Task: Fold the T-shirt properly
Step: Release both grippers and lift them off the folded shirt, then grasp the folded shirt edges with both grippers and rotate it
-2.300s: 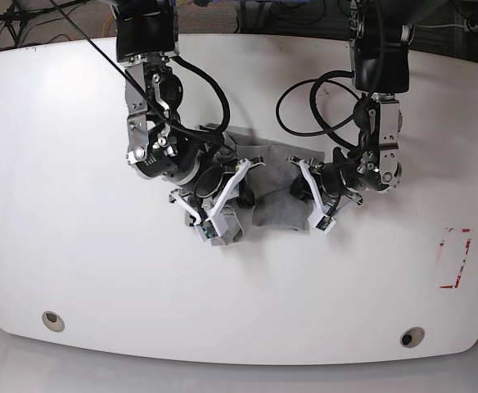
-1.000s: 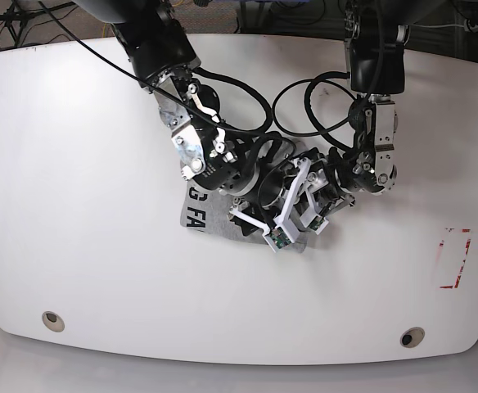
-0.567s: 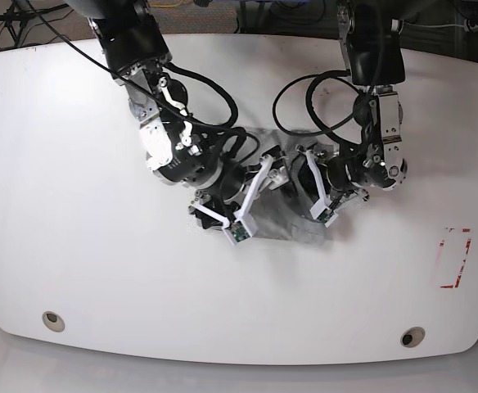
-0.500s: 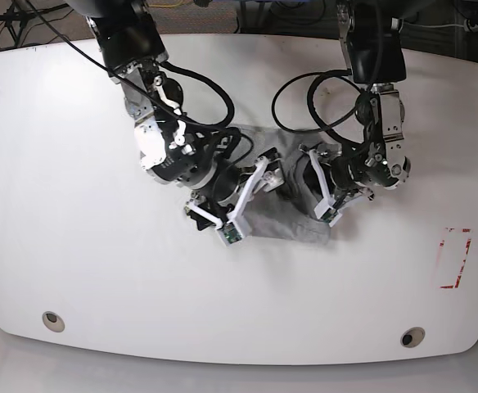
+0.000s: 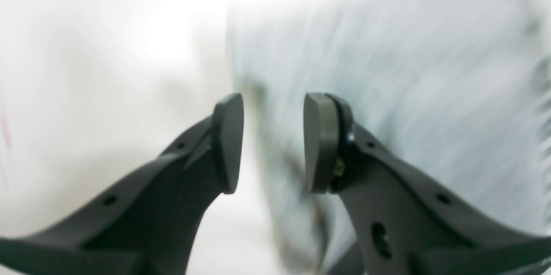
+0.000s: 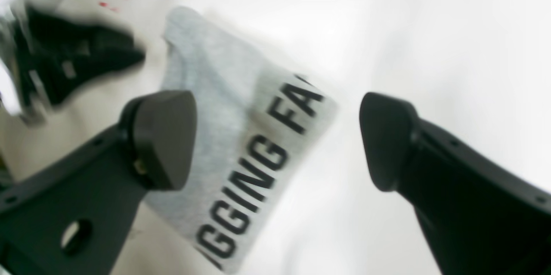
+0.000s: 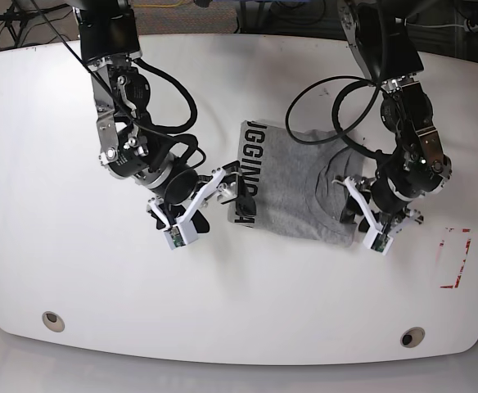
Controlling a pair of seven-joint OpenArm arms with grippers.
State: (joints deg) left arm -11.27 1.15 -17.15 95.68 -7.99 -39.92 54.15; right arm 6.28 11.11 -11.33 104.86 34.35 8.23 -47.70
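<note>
Near the middle of the white table (image 7: 67, 270), slightly toward three o'clock, the T-shirt (image 7: 292, 184) is lying folded into a compact grey rectangle; its black lettering is running along the nine o'clock edge, reading downward in the base view; a curved seam or neckline is showing on the cloth toward its three o'clock side.

At nine o'clock of the shirt, the right gripper (image 7: 198, 201) is hanging just beside the lettered edge, its white fingers spread wide and nothing sitting between them; in the right wrist view the dark pads (image 6: 161, 137) are standing far apart, with the grey fabric and the letters "GGING FA" lying below and between them, blurred; whether the tips are touching the cloth I cannot tell.

At three o'clock of the shirt, the left gripper (image 7: 362, 214) is sitting over the shirt's right edge; in the left wrist view its two pads (image 5: 318, 141) are standing at a narrow gap, parted, with nothing visibly pinched between them; blurred grey fabric is filling the side toward three o'clock and bare white tabletop the side toward nine o'clock, so the jaws are straddling the shirt's border.

Toward four o'clock on the table, well apart from the shirt, a red outlined mark (image 7: 455, 258) is showing; two round holes (image 7: 52, 320) are lying near the six o'clock edge.
</note>
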